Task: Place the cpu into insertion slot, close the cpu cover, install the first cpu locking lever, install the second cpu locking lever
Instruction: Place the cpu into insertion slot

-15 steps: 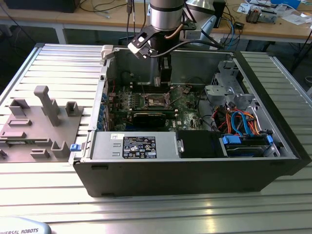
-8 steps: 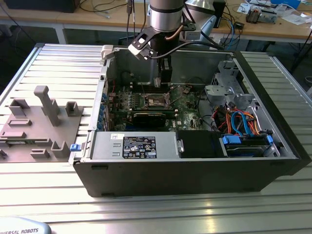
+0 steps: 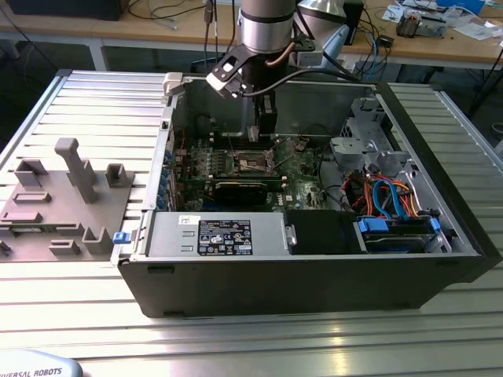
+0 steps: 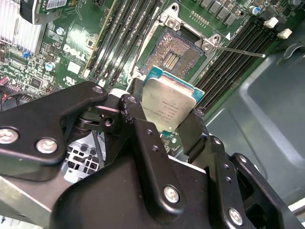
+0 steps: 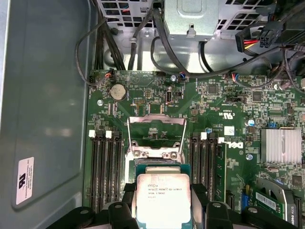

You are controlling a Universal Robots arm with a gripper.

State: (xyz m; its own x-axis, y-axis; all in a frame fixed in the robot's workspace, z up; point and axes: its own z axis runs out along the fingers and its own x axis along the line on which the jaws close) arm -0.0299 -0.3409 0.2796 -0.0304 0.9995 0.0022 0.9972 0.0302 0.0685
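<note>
Just beside the insertion slot (image 4: 177, 51), in the second wrist view, the cpu (image 4: 169, 102) sits clamped in the gripper (image 4: 167, 121) — its black fingers (image 4: 194, 131) cover the chip's two gripped edges and the corner farthest from the slot. In the first wrist view the chip's side away from the slot is cut off by the picture's edge. In the exterior view the slot's inside is too small to tell.

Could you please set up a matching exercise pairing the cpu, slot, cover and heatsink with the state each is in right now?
Things:
1. cpu
2. slot
3. cover
4. heatsink

States:
A. empty, contacts bare
B. silver fins, sitting on the board
C. held in the gripper
D. swung open

Pairs: 1-C, 2-A, 3-D, 4-B
</note>
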